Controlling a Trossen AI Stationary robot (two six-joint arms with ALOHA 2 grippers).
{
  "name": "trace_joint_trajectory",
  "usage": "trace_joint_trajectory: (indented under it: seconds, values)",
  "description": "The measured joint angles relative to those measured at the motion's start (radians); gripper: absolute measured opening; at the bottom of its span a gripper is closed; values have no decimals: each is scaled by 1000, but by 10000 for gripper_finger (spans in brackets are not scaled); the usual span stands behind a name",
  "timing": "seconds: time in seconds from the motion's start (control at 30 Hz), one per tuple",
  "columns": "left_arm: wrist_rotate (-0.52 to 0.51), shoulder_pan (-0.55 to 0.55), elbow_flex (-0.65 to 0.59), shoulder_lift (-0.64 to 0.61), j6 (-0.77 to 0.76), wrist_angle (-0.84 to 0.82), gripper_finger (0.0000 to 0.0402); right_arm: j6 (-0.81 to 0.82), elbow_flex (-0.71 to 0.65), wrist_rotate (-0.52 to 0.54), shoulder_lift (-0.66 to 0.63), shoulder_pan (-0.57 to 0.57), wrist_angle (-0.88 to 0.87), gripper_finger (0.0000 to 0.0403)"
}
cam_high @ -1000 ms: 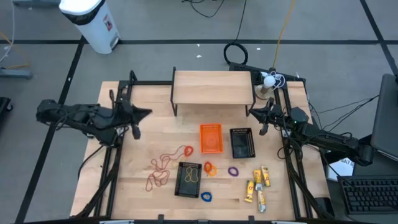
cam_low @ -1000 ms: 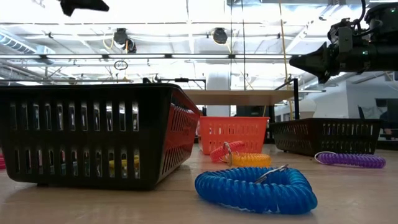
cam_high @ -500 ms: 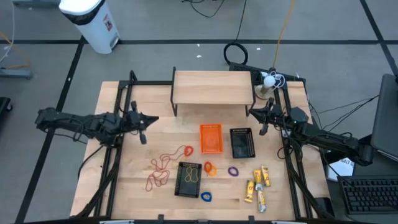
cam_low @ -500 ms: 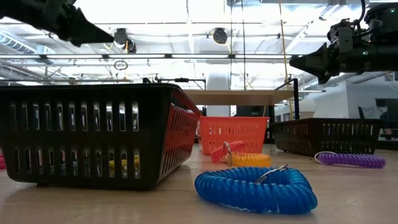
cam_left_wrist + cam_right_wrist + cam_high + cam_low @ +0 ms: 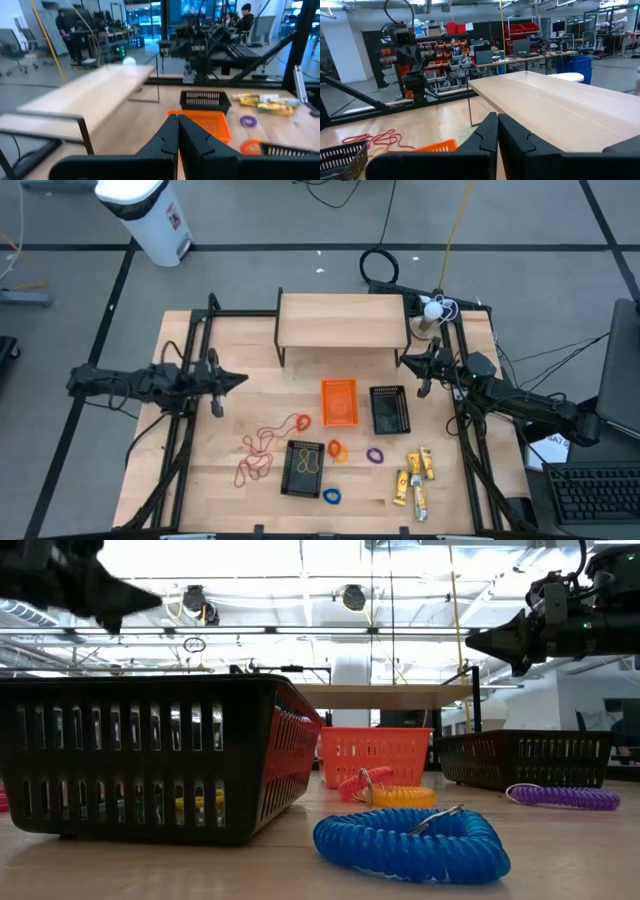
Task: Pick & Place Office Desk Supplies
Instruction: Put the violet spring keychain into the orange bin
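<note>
The left gripper (image 5: 238, 377) hangs above the left side of the tabletop (image 5: 240, 420), its fingers (image 5: 170, 136) pressed together and holding nothing. The right gripper (image 5: 403, 360) waits over the right edge near the far corner, fingers (image 5: 489, 134) also closed and empty. The rubber bands (image 5: 262, 448) lie toward the near left part, the coiled rings (image 5: 375, 454) near the middle, and the yellow packets (image 5: 414, 474) toward the near right corner.

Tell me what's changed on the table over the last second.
Only the left arm moved: its shut tool swung out over the table, then drew back a little toward the left edge, holding nothing. The right tool, also shut, stayed put, as did the baskets, bands and rings.
</note>
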Motion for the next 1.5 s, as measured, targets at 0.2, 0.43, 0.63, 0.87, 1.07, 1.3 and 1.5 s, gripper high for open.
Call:
trace_joint_trajectory:
  seconds: [0.2,0.43,0.63,0.87,1.07,1.3,1.5]
  values:
    - [0,0,-105,-17,-5,105,1,0,0,0,0,0,-6,4]
    - [-1,0,-122,-17,-11,103,2,-5,0,-6,0,0,-7,4]
    - [-2,0,-122,-17,-62,33,3,0,0,-85,0,1,-6,4]
    - [-13,0,-145,-17,-73,36,3,-9,0,-104,13,22,9,4]
    - [-52,0,-164,-17,-79,59,2,-109,42,-61,63,127,47,4]
    - [-64,0,-164,-17,-83,62,15,-168,221,126,218,329,-100,4]
    - [-92,0,-164,-17,-92,69,4,-166,411,339,441,511,-271,4]
